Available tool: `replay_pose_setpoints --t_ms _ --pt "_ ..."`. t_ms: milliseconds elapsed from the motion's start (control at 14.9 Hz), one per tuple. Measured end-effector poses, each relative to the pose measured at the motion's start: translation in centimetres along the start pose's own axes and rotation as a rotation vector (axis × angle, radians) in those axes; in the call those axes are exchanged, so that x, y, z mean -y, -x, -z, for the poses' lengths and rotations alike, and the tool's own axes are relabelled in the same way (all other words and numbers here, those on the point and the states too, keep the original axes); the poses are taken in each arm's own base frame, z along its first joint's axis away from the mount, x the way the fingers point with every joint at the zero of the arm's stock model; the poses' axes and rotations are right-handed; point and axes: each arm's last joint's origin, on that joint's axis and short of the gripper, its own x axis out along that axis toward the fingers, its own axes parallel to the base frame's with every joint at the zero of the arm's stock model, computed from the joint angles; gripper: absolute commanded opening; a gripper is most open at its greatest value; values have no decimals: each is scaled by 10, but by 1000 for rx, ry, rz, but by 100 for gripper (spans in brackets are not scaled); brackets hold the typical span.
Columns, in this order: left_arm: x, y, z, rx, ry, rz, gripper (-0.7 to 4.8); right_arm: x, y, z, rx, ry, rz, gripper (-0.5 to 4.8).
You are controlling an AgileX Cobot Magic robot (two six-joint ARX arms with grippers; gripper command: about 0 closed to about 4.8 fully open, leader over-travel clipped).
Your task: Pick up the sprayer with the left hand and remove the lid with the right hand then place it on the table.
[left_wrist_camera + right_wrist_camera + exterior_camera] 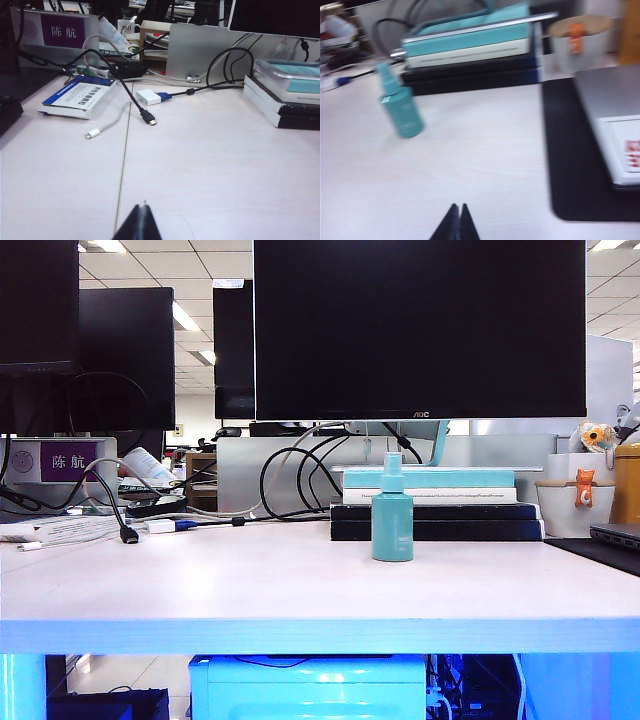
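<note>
white table [200,590], office monitors [420,330], both fingers closed

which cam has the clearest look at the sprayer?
Exterior view: the sprayer stands upright, sharp and unblocked on the table, before the book stack. Right wrist view shows it blurred, tilted in frame. Left wrist view misses it.

Right wrist view blurred; sprayer [400,107] lid indistinct; both arms outside exterior view.

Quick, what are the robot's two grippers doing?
Left gripper: closed, holding nothing, above the table.
Right gripper: closed, holding nothing, away from the sprayer.
</note>
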Motion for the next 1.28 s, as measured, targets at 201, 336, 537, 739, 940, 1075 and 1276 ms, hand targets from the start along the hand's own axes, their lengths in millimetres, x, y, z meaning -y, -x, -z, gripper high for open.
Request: replay_pose_setpoints --t_ms 201,336,537,739,940,1075,1276 --pt "0 0 0 0 25 3 -5 1 0 0 5 0 22 -1" --pt "0 0 -2 18 105 6 352 1 0 0 5 0 22 -1" --pt "6 7 -35 230 102 146 471 0 1 -2 -7 -4 30 -1" --pt "7 12 -52 273 67 120 471 -2 8 -21 55 -3 76 -2" --pt "7 13 -57 277 56 119 466 -5 15 -43 139 -9 110 -3" --pt "9 16 -78 291 54 123 459 -9 16 -65 163 -19 123 -3" --pt "12 -12 -119 195 5 201 457 -19 -6 -109 110 -5 124 -2"
